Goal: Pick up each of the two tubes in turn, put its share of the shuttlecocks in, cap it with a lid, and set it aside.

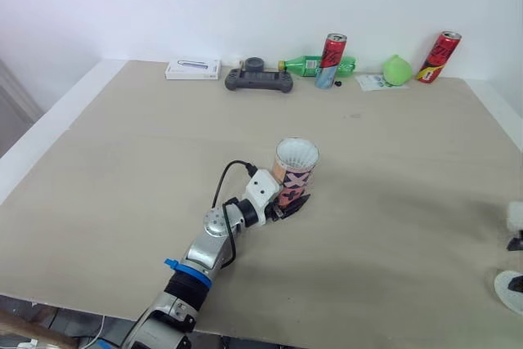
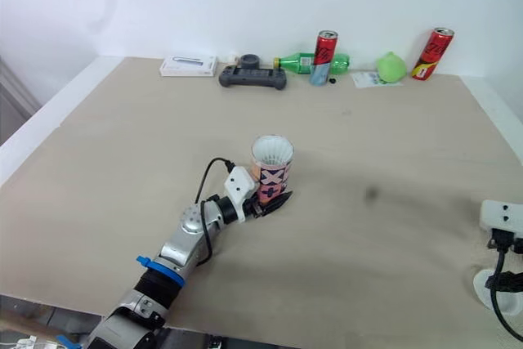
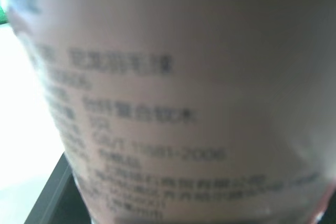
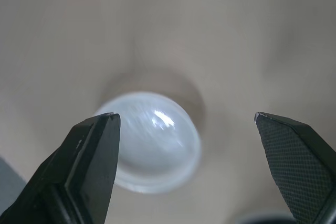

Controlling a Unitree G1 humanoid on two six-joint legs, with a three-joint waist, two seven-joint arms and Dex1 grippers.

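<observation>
**Tube gripped, lid waiting: the capping step looks the likeliest to slip**

Hard up against the left wrist camera is the tube (image 3: 173, 98), its printed lettering close to the lens. From the head, the left tool (image 1: 288, 203) is clenched on it low down, near the base, at mid-tabletop (image 1: 122, 169). The tube stands upright with its mouth open, and the white inside looks like shuttlecock feathers. Whether its base touches the surface cannot be told.

At the far right, the right tool (image 4: 184, 119) hangs released, jaws spread wide, over a round translucent lid (image 4: 152, 140) lying flat near the tabletop's near right corner.

The lid is probably the weak point. It is thin, smooth and flat on the surface, so it could skid from under closing fingers and go over the nearby edge. The low grip on the tube leaves its top free to lean, so pressing a lid on off-centre could tip it and spill the contents.

The tabletop is pale, matte beige with a white rim, set against a plain white wall (image 1: 122, 6). Along the back are a white box (image 1: 192, 69), a grey controller (image 1: 258, 80), a green bottle (image 1: 306, 64), two red cans (image 1: 332, 60) and a green ball-like object (image 1: 397, 69).
</observation>
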